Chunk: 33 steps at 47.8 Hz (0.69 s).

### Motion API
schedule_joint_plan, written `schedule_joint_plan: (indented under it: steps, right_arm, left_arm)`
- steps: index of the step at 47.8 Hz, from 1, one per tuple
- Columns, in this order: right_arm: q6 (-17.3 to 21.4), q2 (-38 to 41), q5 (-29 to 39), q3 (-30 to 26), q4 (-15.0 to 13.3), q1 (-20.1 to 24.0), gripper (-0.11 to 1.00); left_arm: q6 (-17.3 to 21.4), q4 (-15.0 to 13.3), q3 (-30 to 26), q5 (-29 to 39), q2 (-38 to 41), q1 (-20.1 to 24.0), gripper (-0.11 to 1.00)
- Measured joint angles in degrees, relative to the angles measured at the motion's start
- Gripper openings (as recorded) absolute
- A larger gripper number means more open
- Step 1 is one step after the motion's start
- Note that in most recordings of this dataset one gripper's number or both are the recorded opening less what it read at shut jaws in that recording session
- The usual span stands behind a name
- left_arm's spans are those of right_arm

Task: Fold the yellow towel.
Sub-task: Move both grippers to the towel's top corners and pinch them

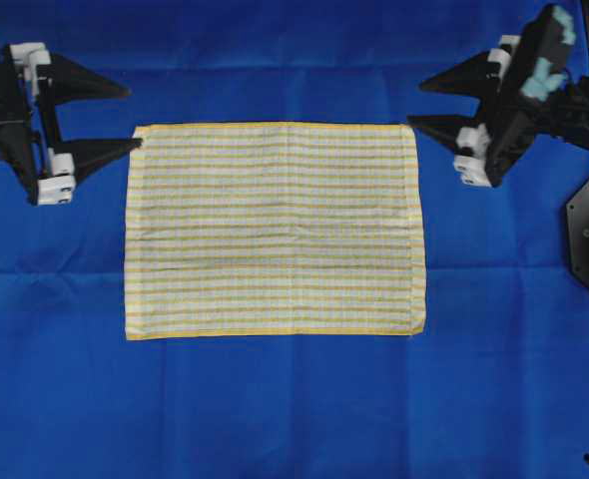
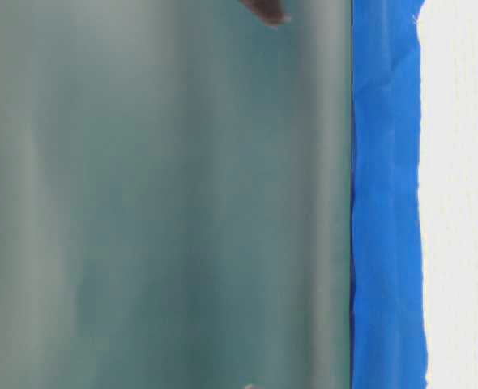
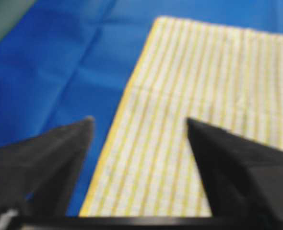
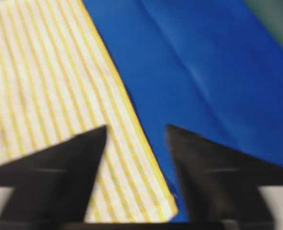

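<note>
While the yellow towel (image 1: pixel 275 230) lies spread flat and unfolded on the blue cloth (image 1: pixel 275 409) covering the tabletop, we have both grippers poised at its far corners. Left gripper (image 1: pixel 135 118): jaws well apart, one fingertip at the towel's far-left corner, nothing held. Right gripper (image 1: pixel 412 103): jaws also wide apart, tips just beside the far-right corner, nothing held.

Wrist views are blurred but useful. On the left, the yellow hem runs between the two fingers (image 3: pixel 60 153); on the right, the towel corner (image 4: pixel 165 208) sits between the fingers too. No fingertip touches the fabric.

Our judgement: the step in hand is pinching both far corners. To do it well, we should lower both grippers together so one finger slides under the hem, or pinch a small ridge of towel only, avoiding the blue cloth beneath. Matching grips on both sides will keep the fold square; the far edge should then travel toward the near edge (image 1: pixel 275 332), hems aligned.
</note>
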Motion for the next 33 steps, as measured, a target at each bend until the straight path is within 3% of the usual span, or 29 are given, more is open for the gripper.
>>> schedule_joint_plan:
  steps: [2,10,20,28,33]
  right_arm:
    - [-0.09,2.02,-0.62,-0.18,0.00,-0.53,0.78]
    - [-0.09,10.02,-4.13,-0.79,0.09,-1.76,0.68]
    - [-0.18,18.98,-7.82,-1.32,0.18,-3.16,0.69]
    - [-0.09,24.43,-10.02,-1.49,0.88,-3.25,0.68]
    - [-0.09,26.54,-11.07,-1.49,1.23,-3.34,0.67]
  left_arm:
    - [0.00,-0.09,-0.09,-1.05,2.29,0.62,0.84]
    - [0.00,0.00,-0.09,-4.83,11.16,2.90,0.77]
    - [0.00,-0.09,-0.18,-9.67,21.62,5.80,0.77]
    - [-0.09,-0.09,-0.44,-11.07,26.63,7.21,0.74]
    - [-0.09,-0.26,-0.62,-11.25,29.18,7.82,0.66]
